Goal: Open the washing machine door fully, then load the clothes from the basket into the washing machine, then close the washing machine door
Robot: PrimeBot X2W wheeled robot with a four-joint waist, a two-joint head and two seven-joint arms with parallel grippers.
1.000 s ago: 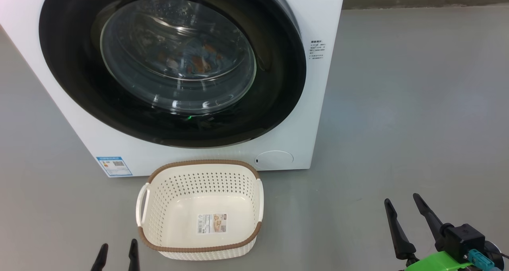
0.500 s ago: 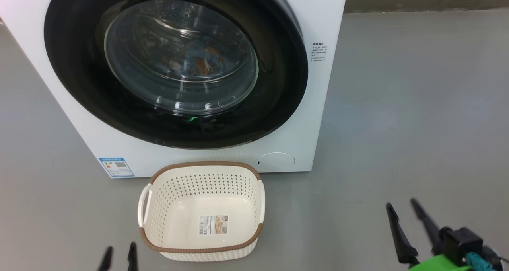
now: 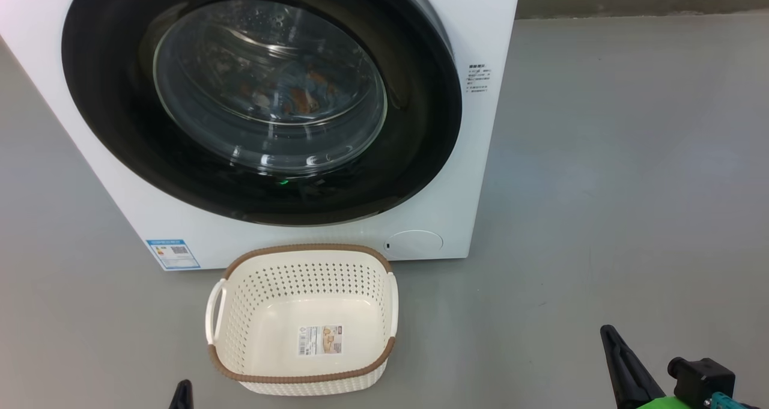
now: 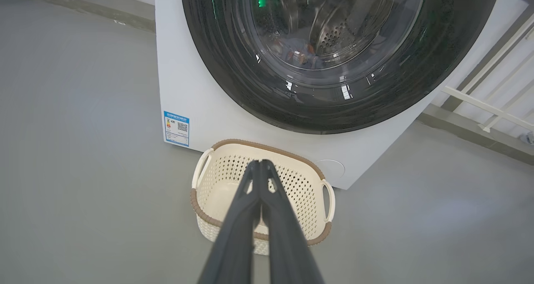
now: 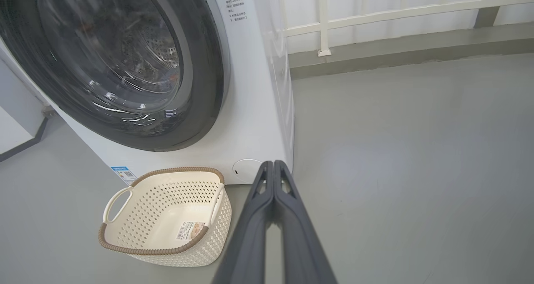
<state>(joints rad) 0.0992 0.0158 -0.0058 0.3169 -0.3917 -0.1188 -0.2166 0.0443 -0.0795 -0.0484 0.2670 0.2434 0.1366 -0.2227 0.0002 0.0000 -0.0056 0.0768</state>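
The white washing machine (image 3: 498, 36) stands on the grey floor with its round black door (image 3: 108, 127) flat against its front. Through the glass window I see blue and orange clothes (image 3: 300, 96) lying in the drum. The cream basket (image 3: 300, 250) with a brown rim sits on the floor before the machine, holding just a label sticker on its base. My left gripper (image 3: 182, 391) is shut at the lower left; in the left wrist view its joined tips (image 4: 260, 164) hang above the basket (image 4: 267, 147). My right gripper (image 3: 608, 334) is shut at the lower right, well right of the basket (image 5: 167, 171), with nothing held (image 5: 273, 165).
A blue energy label (image 3: 172, 253) and a round service cover (image 3: 414, 241) mark the machine's lower front. A white railing (image 5: 375, 13) and a wall base run behind the machine. Open grey floor (image 3: 631, 187) spreads to the right.
Both grippers have gone from open to shut and have sunk lower in the head view. The basket, door and clothes have stayed put.
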